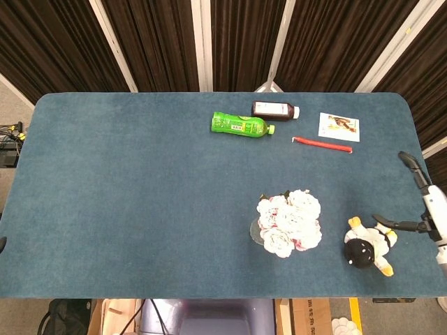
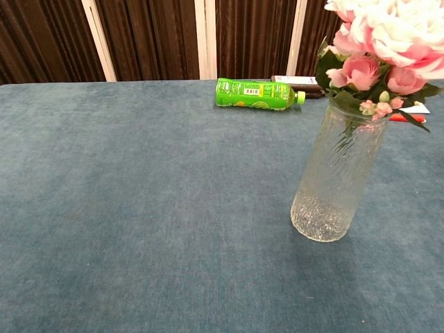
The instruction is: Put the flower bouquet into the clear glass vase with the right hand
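The flower bouquet (image 1: 289, 221), white and pink blooms (image 2: 388, 41), stands with its stems inside the clear glass vase (image 2: 338, 180), which is upright on the blue table. From the head view the blooms cover most of the vase; only its rim (image 1: 256, 234) shows. My right hand (image 1: 426, 209) is at the table's right edge, far right of the bouquet, its fingers spread and holding nothing. The chest view does not show it. Only the dark tip of my left hand is visible, at the left edge of the head view.
A black-and-white plush toy (image 1: 368, 248) lies between vase and right hand. Far side: a green bottle (image 1: 241, 125) on its side, a dark brown bottle (image 1: 274, 109), a printed card (image 1: 339, 126) and a red strip (image 1: 322, 144). The table (image 1: 126, 195) has rounded corners.
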You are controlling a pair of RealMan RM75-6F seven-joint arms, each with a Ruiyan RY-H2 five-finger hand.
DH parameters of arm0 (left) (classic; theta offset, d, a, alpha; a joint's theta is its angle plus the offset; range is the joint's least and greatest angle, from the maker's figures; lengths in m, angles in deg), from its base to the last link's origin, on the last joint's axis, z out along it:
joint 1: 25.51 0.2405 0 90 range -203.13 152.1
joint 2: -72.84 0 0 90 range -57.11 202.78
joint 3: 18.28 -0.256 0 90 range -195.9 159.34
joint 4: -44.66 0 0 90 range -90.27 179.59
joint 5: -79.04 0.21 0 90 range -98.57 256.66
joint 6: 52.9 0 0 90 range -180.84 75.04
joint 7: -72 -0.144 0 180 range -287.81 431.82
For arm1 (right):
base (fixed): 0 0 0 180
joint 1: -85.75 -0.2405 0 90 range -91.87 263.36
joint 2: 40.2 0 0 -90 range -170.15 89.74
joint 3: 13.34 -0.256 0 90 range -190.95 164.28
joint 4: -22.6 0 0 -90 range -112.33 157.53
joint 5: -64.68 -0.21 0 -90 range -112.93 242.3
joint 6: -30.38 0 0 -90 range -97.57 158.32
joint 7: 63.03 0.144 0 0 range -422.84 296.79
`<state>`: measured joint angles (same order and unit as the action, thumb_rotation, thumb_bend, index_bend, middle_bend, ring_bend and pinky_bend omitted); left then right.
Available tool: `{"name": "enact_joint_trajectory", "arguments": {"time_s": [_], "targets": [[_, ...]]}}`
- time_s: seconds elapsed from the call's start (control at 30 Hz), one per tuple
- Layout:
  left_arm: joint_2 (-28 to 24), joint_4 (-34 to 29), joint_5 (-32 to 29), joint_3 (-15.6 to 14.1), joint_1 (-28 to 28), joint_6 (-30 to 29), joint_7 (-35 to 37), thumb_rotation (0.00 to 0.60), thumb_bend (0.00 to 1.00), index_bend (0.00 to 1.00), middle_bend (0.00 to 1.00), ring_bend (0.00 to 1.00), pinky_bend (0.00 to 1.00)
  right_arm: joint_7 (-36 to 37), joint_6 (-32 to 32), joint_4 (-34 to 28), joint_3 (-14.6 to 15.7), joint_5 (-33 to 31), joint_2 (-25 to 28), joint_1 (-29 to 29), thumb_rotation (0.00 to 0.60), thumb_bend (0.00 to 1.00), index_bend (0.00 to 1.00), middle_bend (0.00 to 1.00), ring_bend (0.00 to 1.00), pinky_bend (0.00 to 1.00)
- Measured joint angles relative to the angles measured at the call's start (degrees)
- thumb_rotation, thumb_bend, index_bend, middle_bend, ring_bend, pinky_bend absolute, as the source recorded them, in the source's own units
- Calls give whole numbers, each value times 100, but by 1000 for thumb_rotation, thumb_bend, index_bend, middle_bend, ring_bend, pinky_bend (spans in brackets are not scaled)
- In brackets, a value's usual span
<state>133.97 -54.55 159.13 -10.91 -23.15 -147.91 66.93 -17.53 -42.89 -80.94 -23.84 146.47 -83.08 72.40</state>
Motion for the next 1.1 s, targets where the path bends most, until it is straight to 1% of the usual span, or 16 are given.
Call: {"name": "enact_joint_trajectory", "arguments": {"time_s": [0.03,0.13,0.3,0.37,0.47,0.57,0.67,0.73,0.9,1.1], "targets": [[-1,4,12,-4,-2,0,-3,600,305,132,0,0,36,-213,-80,38,2,-40,-32,33,600,0,31,18,39,0],[4,15,43,-21,-13,15,-33,600,305,132,0,0,36,-1147,-453,157,33,-81,-232,162,600,0,68,29,39,0],[-17,2,53,-62,-33,105,-55,600,297,131,0,0,36,-3171,-1355,375,176,146,-886,442,600,0,126,57,39,0],[-64,-29,69,-96,-41,174,8,600,296,131,0,0,36,-4003,-1681,461,285,314,-1179,576,600,0,128,57,39,0],[-142,-61,59,-121,-48,247,83,600,294,131,0,0,36,-5051,-2041,511,487,561,-1550,785,600,0,127,58,39,0],[-166,-62,15,-112,-45,253,125,600,293,131,0,0,36,-5798,-2281,495,694,778,-1915,992,600,0,128,58,39,0],[-195,-47,-24,-97,-40,256,177,600,293,131,0,0,36,-6151,-2401,496,803,860,-2208,1153,600,0,127,58,39,0],[-203,-33,-34,-91,-41,265,209,600,293,131,0,0,36,-6191,-2381,494,826,808,-2258,1192,600,0,127,58,39,0],[-215,37,-24,-95,-68,326,309,600,293,131,0,0,36,-6109,-2134,462,846,636,-2190,1198,600,0,127,58,39,0],[-216,151,-20,-96,-104,395,407,600,294,131,0,0,36,-6027,-2056,422,781,507,-2119,1210,600,0,127,58,39,0]]}}
